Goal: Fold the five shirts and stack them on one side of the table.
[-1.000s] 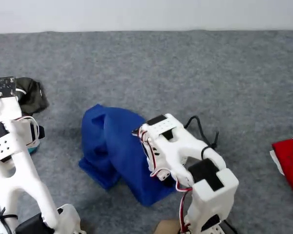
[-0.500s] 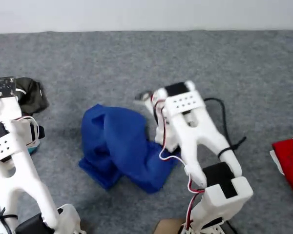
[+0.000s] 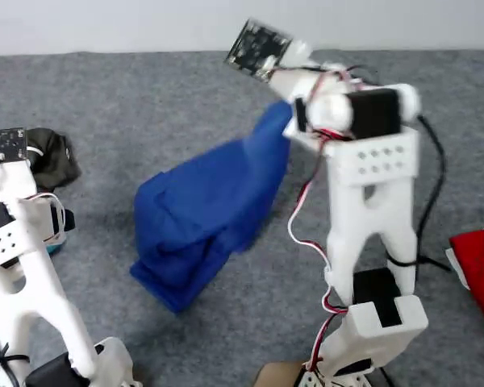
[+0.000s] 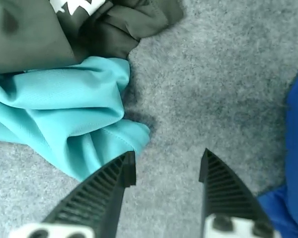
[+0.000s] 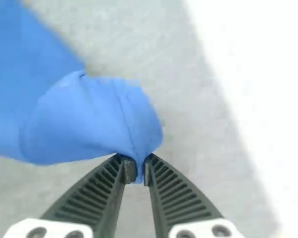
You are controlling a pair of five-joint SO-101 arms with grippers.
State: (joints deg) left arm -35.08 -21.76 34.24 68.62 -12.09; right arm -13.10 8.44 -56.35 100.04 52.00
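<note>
A blue shirt (image 3: 210,210) hangs stretched from the table's middle up toward the far side. My right gripper (image 3: 284,119) is shut on one edge of the blue shirt (image 5: 84,124) and holds it high, near the back of the table; its gripper (image 5: 136,171) pinches a fold of cloth. At the left edge my left gripper (image 4: 164,171) stands open just above the grey mat, next to a turquoise shirt (image 4: 64,116) and a dark olive shirt (image 4: 54,29). The dark olive shirt (image 3: 52,157) lies beside the left arm. A red shirt (image 3: 480,262) lies at the right edge.
The table is covered by a grey felt mat (image 3: 145,97). A white wall (image 3: 145,24) runs behind it. Part of the blue shirt (image 4: 295,163) lies close to the left gripper. The right arm's white body (image 3: 371,234) stands tall over the middle right.
My right arm has swung up and toward the back of the table, lifting the blue shirt's edge and stretching the cloth out. The left arm has kept still.
</note>
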